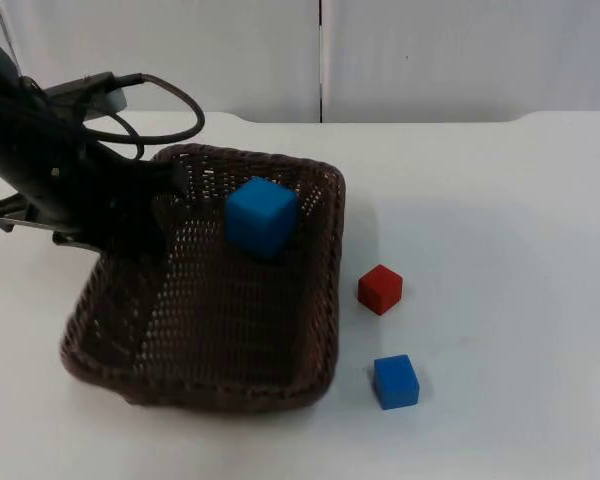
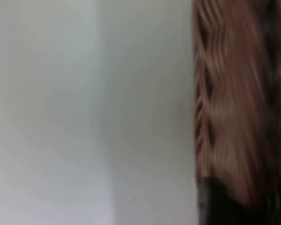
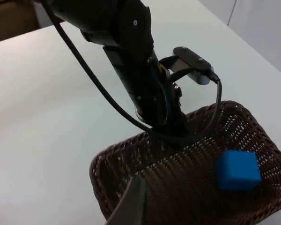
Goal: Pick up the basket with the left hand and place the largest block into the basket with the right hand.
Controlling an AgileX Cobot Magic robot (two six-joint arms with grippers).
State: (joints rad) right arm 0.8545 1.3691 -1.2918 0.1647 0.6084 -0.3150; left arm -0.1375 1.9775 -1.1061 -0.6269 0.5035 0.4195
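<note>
The brown wicker basket [image 1: 310, 290] hangs tilted above the table, and my left gripper [image 1: 150, 215] is opening at its far left rim. That rim [image 2: 225, 108] runs close past the left wrist camera. The largest block, a big blue cube [image 1: 261, 215], rests inside the basket against the far wall. In the right wrist view the same cube [image 3: 238, 170] lies on the basket's floor [image 3: 187, 192], beside the left arm [image 3: 140, 79]. My right gripper [image 3: 131, 206] hovers high above the basket.
A small red block [image 1: 380, 289] and a small blue block [image 1: 395, 381] lie on the white table [image 1: 510, 250] right of the basket. The grey partition wall [image 1: 430, 50] closes the far side.
</note>
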